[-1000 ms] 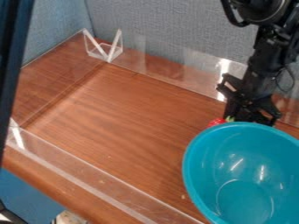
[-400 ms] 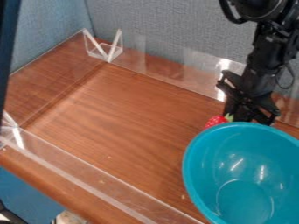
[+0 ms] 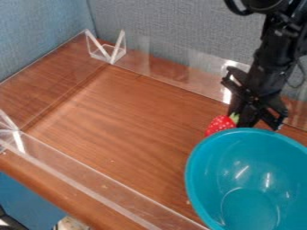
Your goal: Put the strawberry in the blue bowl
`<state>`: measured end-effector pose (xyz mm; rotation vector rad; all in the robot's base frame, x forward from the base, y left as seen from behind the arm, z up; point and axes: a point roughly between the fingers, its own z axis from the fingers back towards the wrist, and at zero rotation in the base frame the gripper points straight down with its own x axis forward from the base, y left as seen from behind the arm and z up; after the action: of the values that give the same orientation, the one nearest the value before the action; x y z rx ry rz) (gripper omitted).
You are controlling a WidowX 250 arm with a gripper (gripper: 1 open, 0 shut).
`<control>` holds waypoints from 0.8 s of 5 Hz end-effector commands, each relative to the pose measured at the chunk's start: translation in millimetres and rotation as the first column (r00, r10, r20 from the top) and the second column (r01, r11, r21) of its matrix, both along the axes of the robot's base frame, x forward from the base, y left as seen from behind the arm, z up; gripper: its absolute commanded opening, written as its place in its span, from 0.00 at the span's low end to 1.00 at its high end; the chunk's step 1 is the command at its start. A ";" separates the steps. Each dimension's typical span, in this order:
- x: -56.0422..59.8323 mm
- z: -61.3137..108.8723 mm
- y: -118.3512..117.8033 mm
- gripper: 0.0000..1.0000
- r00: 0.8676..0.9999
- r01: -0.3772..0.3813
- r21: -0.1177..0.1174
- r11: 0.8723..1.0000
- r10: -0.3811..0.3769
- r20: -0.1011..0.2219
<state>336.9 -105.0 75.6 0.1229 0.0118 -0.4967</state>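
Note:
The strawberry [image 3: 223,124] is small and bright red, hanging just above the far rim of the blue bowl [image 3: 252,180], lifted off the wooden table. My gripper [image 3: 238,117] points straight down from the black arm at the right and is shut on the strawberry, whose right side is partly hidden behind the black fingers. The large glossy teal-blue bowl fills the lower right corner and holds nothing.
A wooden tabletop [image 3: 108,117] is ringed by low clear acrylic walls [image 3: 168,65]. A clear triangular stand [image 3: 106,45] sits at the back left corner. A grey fabric panel stands behind the table.
The gripper has risen with the strawberry in it; the berry, barely visible behind the bowl's rim a second ago, now shows clearly above it. The bowl has shifted slightly.

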 end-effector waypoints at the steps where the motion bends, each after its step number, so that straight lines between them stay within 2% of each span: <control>1: -0.1 32.2 -9.0 0.00 0.996 0.023 -0.018 1.000 -0.021 0.091; 3: -3.0 36.7 -27.8 0.00 0.992 0.067 -0.008 0.998 -0.066 0.104; 4: -8.8 48.4 -34.5 0.00 0.990 0.079 0.012 0.997 -0.079 0.114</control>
<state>323.6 -132.6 83.4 0.1799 0.0186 -0.5725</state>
